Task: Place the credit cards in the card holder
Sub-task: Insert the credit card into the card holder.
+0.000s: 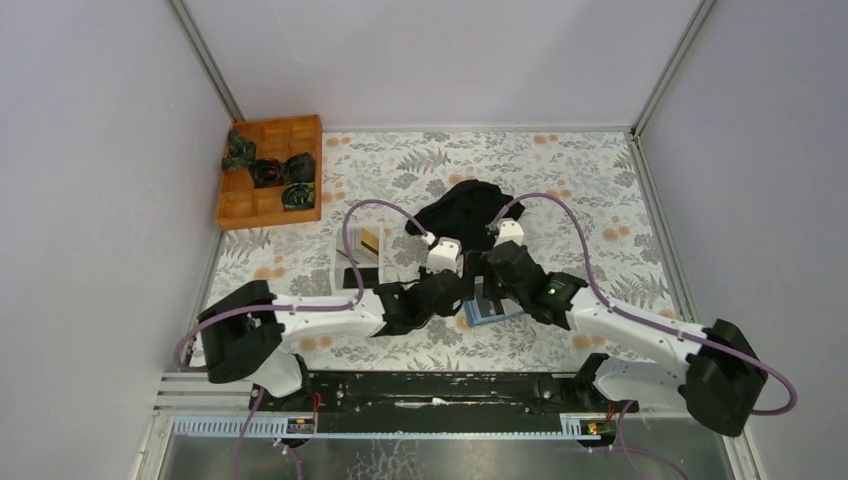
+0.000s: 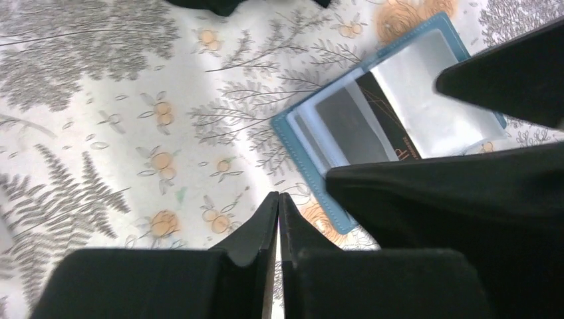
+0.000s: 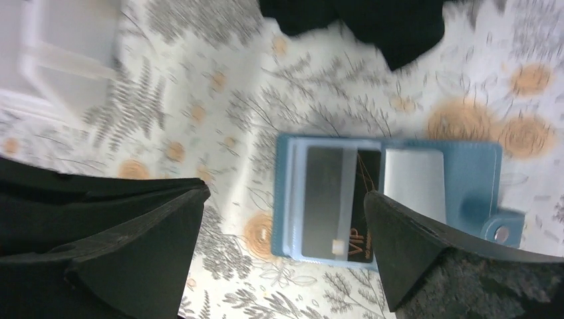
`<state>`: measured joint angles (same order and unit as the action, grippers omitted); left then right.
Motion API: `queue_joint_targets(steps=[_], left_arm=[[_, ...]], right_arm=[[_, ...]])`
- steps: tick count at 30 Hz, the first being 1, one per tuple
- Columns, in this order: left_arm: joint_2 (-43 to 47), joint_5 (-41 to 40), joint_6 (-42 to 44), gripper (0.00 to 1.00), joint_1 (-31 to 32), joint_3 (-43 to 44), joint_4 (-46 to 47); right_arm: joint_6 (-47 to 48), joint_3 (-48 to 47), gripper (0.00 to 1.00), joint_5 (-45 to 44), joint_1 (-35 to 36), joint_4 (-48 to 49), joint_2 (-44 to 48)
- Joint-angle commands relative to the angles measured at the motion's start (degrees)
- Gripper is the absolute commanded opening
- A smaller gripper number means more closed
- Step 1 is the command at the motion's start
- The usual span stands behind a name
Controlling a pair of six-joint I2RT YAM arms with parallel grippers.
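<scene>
The teal-blue card holder (image 3: 392,199) lies open on the flowered table, its snap tab to the right. A black card (image 3: 364,222) with VIP lettering lies in it, its left part greyed under a clear sleeve. My right gripper (image 3: 286,196) is open and hovers just above the holder, one finger on each side. My left gripper (image 2: 278,199) is shut and empty, low over the table just left of the holder (image 2: 392,113). In the top view both grippers, the left (image 1: 458,298) and the right (image 1: 488,285), meet over the holder (image 1: 487,313). I see a pale card in the white tray.
A white shallow tray (image 1: 352,262) stands left of the grippers and also shows in the right wrist view (image 3: 60,60). A big black cloth (image 1: 470,210) lies just behind the holder. A wooden compartment tray (image 1: 268,172) with dark objects sits at the back left.
</scene>
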<state>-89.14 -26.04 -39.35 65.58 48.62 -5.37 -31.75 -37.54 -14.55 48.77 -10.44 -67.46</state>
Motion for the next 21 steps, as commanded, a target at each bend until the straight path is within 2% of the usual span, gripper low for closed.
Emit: queue_joint_targets(steps=[1, 4, 7, 11, 12, 15, 18, 21], left_arm=[[6.37, -7.53, -1.00, 0.14, -0.12, -4.39, 0.45], [12.11, -9.75, -0.59, 0.23, -0.08, -7.49, 3.33], [16.40, -10.46, 0.45, 0.37, -0.09, -10.34, 6.52], [18.86, -9.80, 0.86, 0.49, -0.04, -12.96, 9.68], [18.64, -9.33, 0.86, 0.51, -0.07, -13.45, 10.20], [17.41, -7.23, 0.50, 0.58, -0.05, -14.58, 12.36], [16.20, -5.29, -0.48, 0.61, -0.02, -15.97, 14.76], [15.14, -3.30, -1.50, 0.62, -0.09, -17.65, 17.63]], right_arm=[[5.38, -1.63, 0.99, -4.21, 1.01, 7.90, 6.54], [5.75, 0.31, 0.99, -8.40, 1.04, 13.19, 9.93], [4.02, 3.02, 0.99, -11.41, 0.98, 16.44, 14.04], [5.68, 8.40, 1.00, -12.09, 0.99, 21.33, 19.18], [5.79, 9.06, 0.97, -12.34, 1.01, 21.49, 19.81], [4.16, 8.39, 0.91, -15.45, 0.98, 16.07, 20.12], [2.29, 5.26, 0.91, -18.05, 0.98, 5.45, 17.76], [-0.90, 3.74, 0.95, -21.96, 1.05, -4.88, 15.64]])
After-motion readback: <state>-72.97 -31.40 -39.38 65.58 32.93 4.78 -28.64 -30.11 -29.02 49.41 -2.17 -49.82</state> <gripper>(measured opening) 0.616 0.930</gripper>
